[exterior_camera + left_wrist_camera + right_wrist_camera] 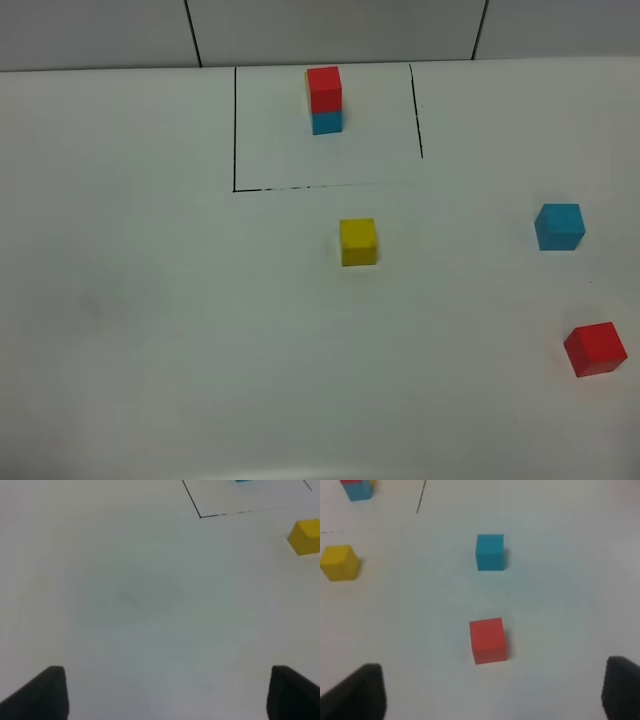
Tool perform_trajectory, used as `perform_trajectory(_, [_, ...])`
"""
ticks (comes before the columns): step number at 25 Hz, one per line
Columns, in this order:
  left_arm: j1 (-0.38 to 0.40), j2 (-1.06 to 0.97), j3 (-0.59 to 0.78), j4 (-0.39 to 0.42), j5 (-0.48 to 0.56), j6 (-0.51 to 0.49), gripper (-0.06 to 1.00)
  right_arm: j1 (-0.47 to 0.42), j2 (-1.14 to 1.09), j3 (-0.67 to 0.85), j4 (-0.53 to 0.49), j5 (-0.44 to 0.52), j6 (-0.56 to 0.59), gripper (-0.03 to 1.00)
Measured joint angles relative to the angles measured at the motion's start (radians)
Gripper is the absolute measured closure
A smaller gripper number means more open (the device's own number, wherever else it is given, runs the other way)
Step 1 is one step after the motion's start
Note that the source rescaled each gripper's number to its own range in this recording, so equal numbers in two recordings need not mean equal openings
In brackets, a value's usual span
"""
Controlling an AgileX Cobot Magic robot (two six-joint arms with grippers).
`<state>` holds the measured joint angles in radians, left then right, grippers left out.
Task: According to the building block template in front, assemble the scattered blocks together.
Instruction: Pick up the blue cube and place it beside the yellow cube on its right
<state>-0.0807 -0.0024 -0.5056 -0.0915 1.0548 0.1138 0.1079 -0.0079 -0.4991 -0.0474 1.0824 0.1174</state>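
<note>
White table (150,350) under everything. At its far side, a marked rectangle (235,130) in black line, enclosing the template stack (325,100): red over blue, plus a sliver of yellow at the back, too thin to read properly.

Outside that outline, 3 loose cubes, well apart:
- yellow block (358,241) just in front of the rectangle's near line
- blue block (559,226) off to the right
- red block (595,348) nearer again, turned slightly askew, close to the right edge of view

Left gripper (167,692) spread wide and empty, over bare table, with the yellow block off to one side. Right gripper (489,691) also spread wide, gripping nothing, roughly lined up on the red block with the blue one beyond.

Judging by the layout, 0 pieces assembled so far.

Likely trouble from here:
- copying the wrong order, given the template's hidden rear
- closing off-centre on the skewed red cube and spinning or shoving it away
- releasing 1 cube off-square on another and toppling both
- crowding 2 arms near the middle
</note>
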Motion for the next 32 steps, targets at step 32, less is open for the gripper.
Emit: perform_trajectory(32, [0.0, 0.0, 0.0, 0.0, 0.0, -0.001, 0.05, 0.0, 0.128, -0.005, -0.001, 0.001, 0.0, 0.03])
